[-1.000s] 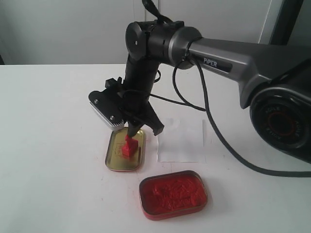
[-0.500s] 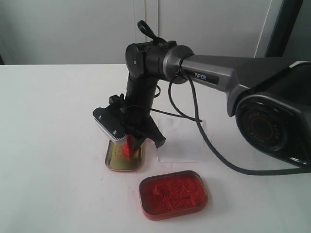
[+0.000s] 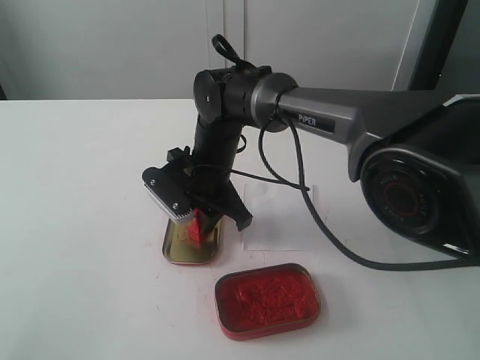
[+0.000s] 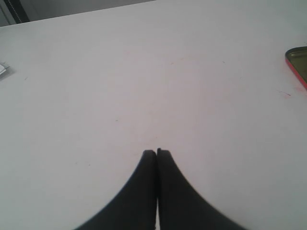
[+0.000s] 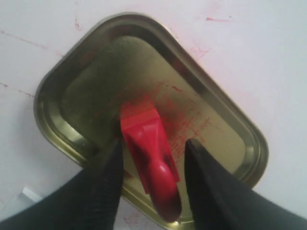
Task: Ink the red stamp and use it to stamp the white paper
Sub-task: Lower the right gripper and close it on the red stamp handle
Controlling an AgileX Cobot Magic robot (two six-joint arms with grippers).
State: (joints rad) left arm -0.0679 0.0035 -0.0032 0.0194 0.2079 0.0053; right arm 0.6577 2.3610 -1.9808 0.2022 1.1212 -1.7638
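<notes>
The red stamp point(image 3: 195, 227) stands upright in an open gold tin lid point(image 3: 174, 251). My right gripper point(image 3: 217, 219) hangs low over it. In the right wrist view the stamp point(image 5: 148, 143) sits between the two black fingers of the right gripper point(image 5: 153, 143), which is open, with a clear gap on at least one side of the handle. The white paper point(image 3: 281, 217) lies flat just right of the lid, partly behind the arm's cable. My left gripper point(image 4: 157, 152) is shut on nothing above bare tabletop and does not show in the exterior view.
A rounded rectangular tin of red ink paste point(image 3: 268, 298) lies open near the front edge, in front of the paper. The lid's floor point(image 5: 96, 62) is smeared with red. A tin's edge point(image 4: 297, 64) shows at the side of the left wrist view. The right arm's black cable point(image 3: 315, 217) loops over the paper.
The right arm has come down, bringing its open fingers lower around the stamp in the lid. Over the last half second it has hardly moved. The stamp stays in place.
</notes>
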